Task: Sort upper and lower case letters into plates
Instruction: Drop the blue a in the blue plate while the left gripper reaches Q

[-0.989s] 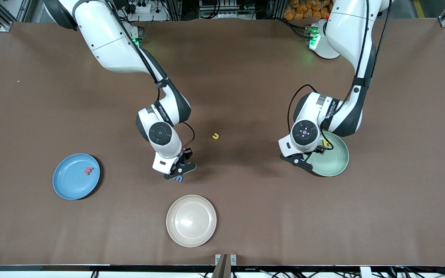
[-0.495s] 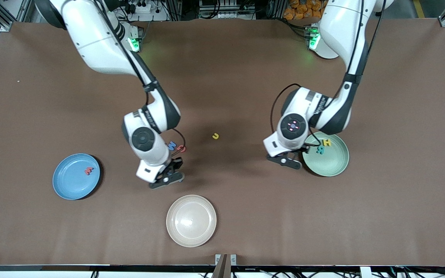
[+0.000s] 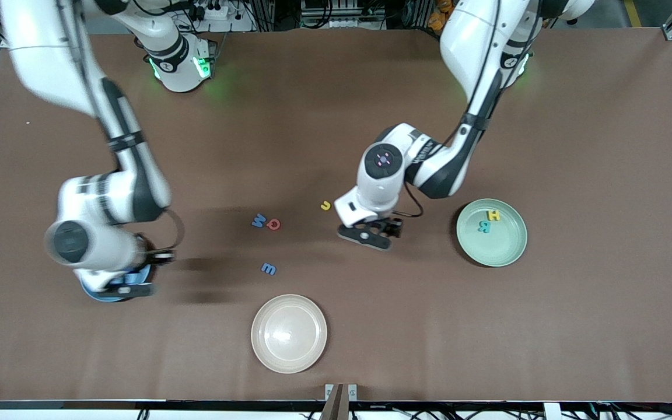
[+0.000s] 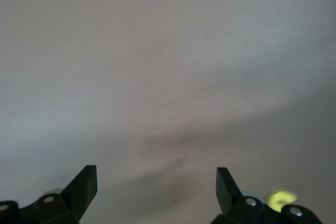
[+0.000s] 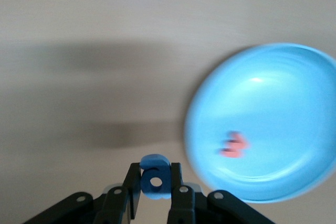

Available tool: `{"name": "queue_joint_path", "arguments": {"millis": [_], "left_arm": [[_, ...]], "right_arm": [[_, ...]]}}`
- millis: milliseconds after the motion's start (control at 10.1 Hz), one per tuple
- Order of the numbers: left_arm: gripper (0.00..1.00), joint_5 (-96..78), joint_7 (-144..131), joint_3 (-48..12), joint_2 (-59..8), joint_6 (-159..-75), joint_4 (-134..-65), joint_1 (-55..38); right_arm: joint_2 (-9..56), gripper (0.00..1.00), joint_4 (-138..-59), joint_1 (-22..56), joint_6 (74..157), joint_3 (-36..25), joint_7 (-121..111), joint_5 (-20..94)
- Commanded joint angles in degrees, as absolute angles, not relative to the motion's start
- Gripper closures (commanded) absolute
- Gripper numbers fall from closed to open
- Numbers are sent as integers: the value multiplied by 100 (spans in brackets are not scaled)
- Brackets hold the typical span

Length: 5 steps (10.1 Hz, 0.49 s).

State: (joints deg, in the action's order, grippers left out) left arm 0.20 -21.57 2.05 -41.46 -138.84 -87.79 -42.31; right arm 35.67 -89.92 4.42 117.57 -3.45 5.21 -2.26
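- Starting at the right arm's end of the counter (image 3: 604,326): my right hand (image 5: 156,195) is pinching a small blue letter (image 5: 154,178) between its fingers. It hangs just outside the edge of the blue plate (image 5: 294,177), which the front view mostly hides under the wrist. A red letter (image 5: 233,145) already lies in that plate.
- So I'd say this is the carry-and-drop step. The next move calls for getting the letter fully inside the rim before I let go, since right now it is still just outside it.
- Moving along, three letters lie loose mid-counter: a blue W-looking one (image 3: 259,220) touching a red one (image 3: 274,224), and a blue m/E shape (image 3: 268,268) nearer the front camera. The cream plate (image 3: 289,333) isn't part of the sort.
- A tiny yellow letter (image 3: 326,205) lies just beside my left hand (image 3: 364,235), which is spread wide with nothing in it, over bare counter. My guess is that one's its next pick, and it'll need a careful line-up on something that flat.
- The mint plate (image 3: 514,251) holds a yellow H (image 3: 493,215) and a teal R (image 3: 483,227).
- Readable writing: just those letter shapes. There's a label on the left arm's wrist, but I can't make it out.
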Motion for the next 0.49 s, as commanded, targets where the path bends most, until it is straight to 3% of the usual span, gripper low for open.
{"name": "queue_joint_path", "arguments": {"millis": [0,198,297,396], "left_arm": [[0,-88,-2748,202,-4508,-14823,-8570,-4638],[0,25,-2910,228,-4728,-15545,-8333,-5034],[0,105,-2900,229,-4946,-15931,-8123,-5219],[0,114,-2892,237,-5383,-16544,-7799,-5360]], "right_arm": [[3700,100,-9009,-15,11908,-264,598,-657],[3796,98,-9009,-193,12032,-272,589,-738],[3823,83,-9009,-428,12189,-272,589,-947],[3832,31,-9026,-622,12364,-264,589,-1028]]}}
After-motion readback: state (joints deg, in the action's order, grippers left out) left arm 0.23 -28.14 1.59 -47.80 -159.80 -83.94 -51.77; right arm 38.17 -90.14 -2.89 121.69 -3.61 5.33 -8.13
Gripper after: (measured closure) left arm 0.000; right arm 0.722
